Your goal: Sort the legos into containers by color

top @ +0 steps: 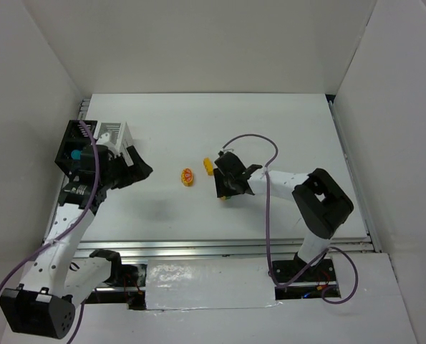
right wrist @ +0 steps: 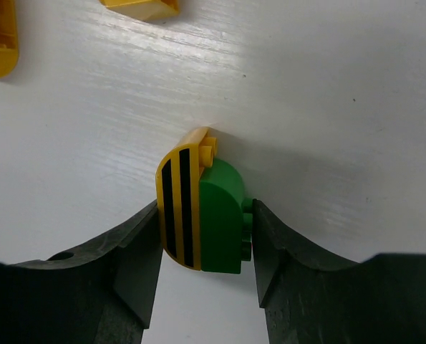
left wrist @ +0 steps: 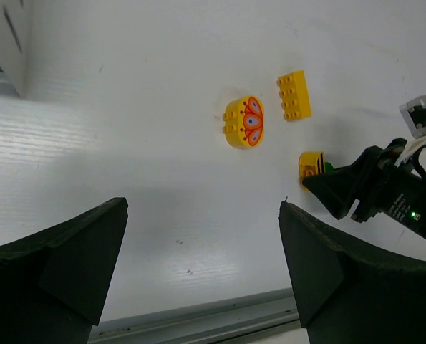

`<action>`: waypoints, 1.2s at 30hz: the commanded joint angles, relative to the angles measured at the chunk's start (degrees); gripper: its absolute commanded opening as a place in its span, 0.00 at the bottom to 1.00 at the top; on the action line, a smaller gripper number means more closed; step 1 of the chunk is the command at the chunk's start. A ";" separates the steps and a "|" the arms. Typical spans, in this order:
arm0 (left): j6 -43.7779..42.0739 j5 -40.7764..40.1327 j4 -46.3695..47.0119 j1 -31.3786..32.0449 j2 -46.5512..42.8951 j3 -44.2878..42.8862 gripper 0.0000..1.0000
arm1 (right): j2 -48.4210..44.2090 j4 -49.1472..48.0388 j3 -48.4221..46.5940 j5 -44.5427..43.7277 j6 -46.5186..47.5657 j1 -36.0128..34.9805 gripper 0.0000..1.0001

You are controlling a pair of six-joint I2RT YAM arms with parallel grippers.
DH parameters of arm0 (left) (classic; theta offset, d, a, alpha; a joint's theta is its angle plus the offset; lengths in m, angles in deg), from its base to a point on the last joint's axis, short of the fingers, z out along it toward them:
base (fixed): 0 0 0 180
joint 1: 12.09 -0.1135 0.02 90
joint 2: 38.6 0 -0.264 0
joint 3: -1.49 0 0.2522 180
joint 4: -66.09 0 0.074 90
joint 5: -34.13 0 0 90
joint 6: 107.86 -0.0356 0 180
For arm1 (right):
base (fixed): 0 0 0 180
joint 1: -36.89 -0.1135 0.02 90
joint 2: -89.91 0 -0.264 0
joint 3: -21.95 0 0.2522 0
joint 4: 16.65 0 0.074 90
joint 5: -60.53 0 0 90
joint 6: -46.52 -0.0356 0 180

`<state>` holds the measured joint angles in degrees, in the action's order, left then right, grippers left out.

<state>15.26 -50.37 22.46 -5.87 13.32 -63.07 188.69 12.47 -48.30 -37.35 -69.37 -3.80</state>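
My right gripper [right wrist: 207, 240] is shut on a joined pair of legos, a yellow black-striped brick [right wrist: 178, 208] and a green brick [right wrist: 223, 215], low at the table's middle [top: 227, 192]. A rounded yellow-orange lego [top: 188, 176] and a plain yellow lego [top: 208, 166] lie just left of it; both show in the left wrist view, the rounded one [left wrist: 245, 122] and the plain one [left wrist: 294, 95]. My left gripper [left wrist: 202, 211] [top: 137, 172] is open and empty above the table, right of the containers. The black bin [top: 71, 140] holds a teal lego [top: 75, 153]. The white bin [top: 116, 132] adjoins it.
White walls enclose the table on three sides. A metal rail [top: 227, 247] runs along the near edge. The left arm's purple cable [top: 91, 161] crosses over the black bin.
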 commanded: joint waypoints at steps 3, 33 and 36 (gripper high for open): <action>2.99 15.92 11.39 0.28 0.81 5.35 1.00 | -9.99 -9.88 6.71 0.31 1.01 -4.74 0.23; 15.31 16.12 27.05 26.13 10.92 1.68 0.06 | -32.16 -17.11 6.22 -6.62 -0.12 -20.31 0.29; 13.64 18.14 29.06 26.13 11.27 1.41 0.00 | -33.04 -17.98 7.00 -5.05 -1.87 -20.31 0.72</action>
<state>30.28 -33.54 47.22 19.95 24.16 -59.64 157.15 -3.27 -38.51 -42.66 -69.59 -23.25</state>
